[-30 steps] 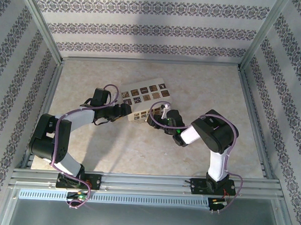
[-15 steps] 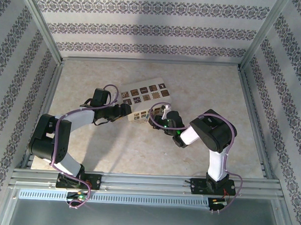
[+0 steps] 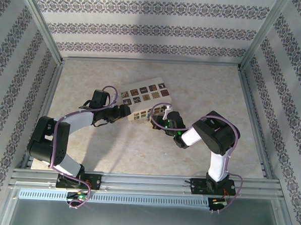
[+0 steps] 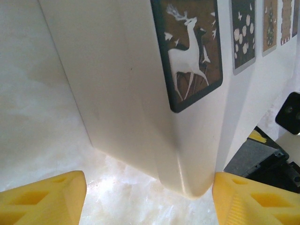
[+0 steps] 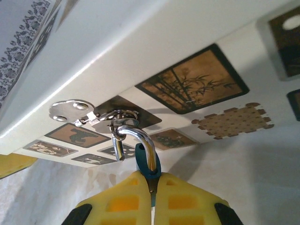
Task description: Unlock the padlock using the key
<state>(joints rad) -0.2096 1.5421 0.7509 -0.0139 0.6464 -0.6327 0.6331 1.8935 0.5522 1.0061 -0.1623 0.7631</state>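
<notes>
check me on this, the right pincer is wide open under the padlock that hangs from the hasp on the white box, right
Not quite. The right pincer is shut, closed tight on the teal body of the padlock, as the right wrist view shows. The rest stands: the padlock hangs by its shackle from the hasp on the white box.

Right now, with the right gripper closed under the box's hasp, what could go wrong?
1. The right gripper pinches only a thin teal part under the shackle; it might slip or twist out.
2. The left gripper stands open around the box corner, so a pull on the hasp could drag the box.
</notes>
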